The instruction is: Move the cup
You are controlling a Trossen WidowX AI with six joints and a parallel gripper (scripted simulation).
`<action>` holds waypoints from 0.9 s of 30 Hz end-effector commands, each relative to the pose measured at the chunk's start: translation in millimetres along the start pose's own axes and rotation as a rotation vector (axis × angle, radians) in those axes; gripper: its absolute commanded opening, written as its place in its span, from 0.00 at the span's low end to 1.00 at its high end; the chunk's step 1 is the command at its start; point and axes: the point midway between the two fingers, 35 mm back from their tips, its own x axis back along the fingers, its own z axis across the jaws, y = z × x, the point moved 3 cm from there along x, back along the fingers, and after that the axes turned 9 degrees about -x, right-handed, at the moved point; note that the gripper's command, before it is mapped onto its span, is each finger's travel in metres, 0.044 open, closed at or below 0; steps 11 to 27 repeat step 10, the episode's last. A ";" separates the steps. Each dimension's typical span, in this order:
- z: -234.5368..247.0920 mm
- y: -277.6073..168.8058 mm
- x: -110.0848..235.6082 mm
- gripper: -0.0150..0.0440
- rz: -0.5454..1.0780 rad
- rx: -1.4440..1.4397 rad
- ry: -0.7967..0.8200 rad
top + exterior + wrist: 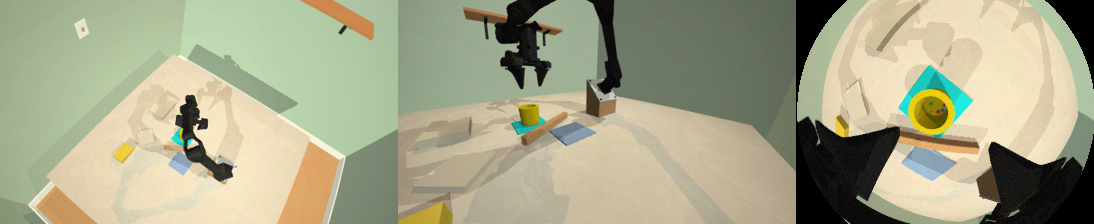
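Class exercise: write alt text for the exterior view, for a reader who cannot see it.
A yellow cup stands upright on a teal pad, with the black gripper hanging open high above it, holding nothing. A wooden bar lies between the teal pad and a blue pad on the beige table.

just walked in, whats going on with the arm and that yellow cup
The gripper hangs open above the yellow cup, holding nothing. The cup stands upright on the teal pad with marbles inside. A wooden bar lies between that pad and the blue pad, which has nothing on it.
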 end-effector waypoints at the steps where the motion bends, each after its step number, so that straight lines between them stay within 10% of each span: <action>1: 0.3 -0.1 13.0 1.00 -0.004 0.010 -0.005; 27: 0.1 0.4 9.3 1.00 -0.003 0.001 0.002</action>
